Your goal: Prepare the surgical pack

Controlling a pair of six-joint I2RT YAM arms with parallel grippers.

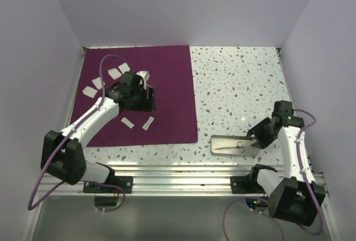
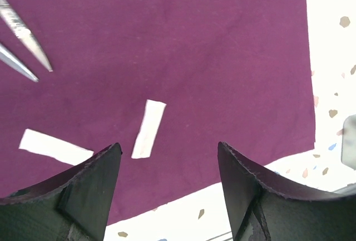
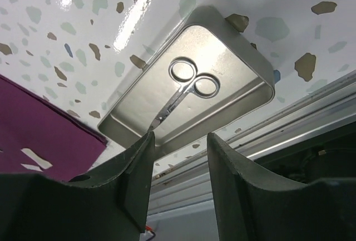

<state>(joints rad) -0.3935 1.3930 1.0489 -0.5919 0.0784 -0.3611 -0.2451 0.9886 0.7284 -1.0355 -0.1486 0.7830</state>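
The plum-purple cloth lies flat on the left half of the table. Several white gauze pads lie on it, some far left and two near its front. My left gripper hovers over the cloth's middle, open and empty; in its wrist view a gauze pad lies just ahead and two silver instrument tips show at upper left. The steel tray sits right of the cloth with silver scissors inside. My right gripper is open beside the tray's right end, above it; the scissors lie in the tray.
The speckled white tabletop spreads right of the cloth. An aluminium rail runs along the near edge, close in front of the tray. Lilac walls enclose the table at the back and sides.
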